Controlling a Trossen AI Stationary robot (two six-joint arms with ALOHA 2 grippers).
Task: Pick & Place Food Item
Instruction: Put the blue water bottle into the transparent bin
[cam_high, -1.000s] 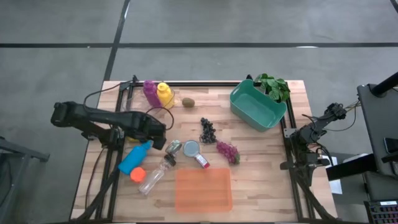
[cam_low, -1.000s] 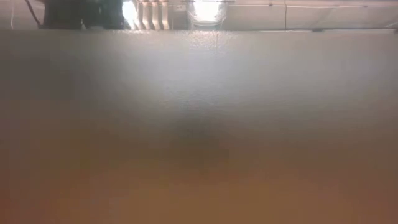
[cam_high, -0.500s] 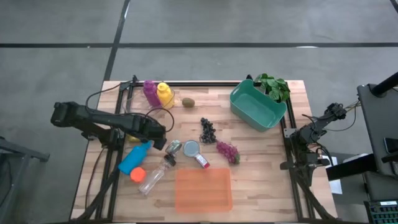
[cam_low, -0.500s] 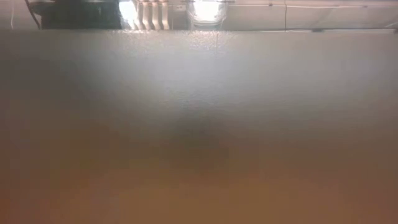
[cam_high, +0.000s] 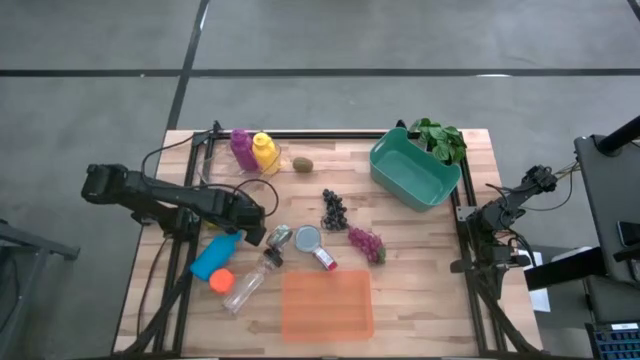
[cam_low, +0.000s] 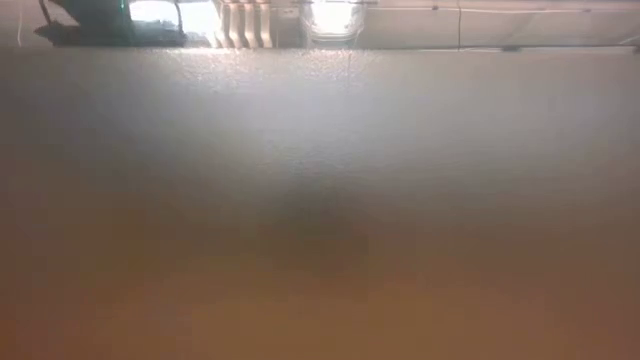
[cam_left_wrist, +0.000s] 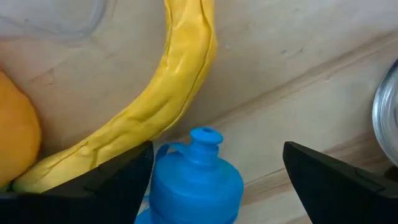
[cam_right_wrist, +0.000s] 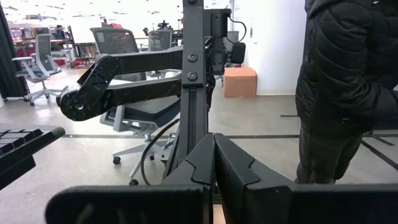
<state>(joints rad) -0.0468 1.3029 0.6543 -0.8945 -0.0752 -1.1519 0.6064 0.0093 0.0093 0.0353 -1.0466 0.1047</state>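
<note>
Jaws of the left gripper (cam_left_wrist: 214, 180) gape wide over the blue bottle (cam_left_wrist: 196, 177), gripping nothing, beside a banana (cam_left_wrist: 155, 106). Right gripper (cam_right_wrist: 214, 165) rests pinched shut and empty at the table's edge.

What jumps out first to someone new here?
The left gripper, open, hovers over the blue bottle next to a yellow banana at the table's left side. Next come the teal bin at the far right and the orange tray at the near edge.

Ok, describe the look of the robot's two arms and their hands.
Both arms are dark, jointed links with black cables running along them. The left hand has two flat, matte black wedge-shaped fingers. The right hand has the same black angular fingers, with stepped inner edges.
</note>
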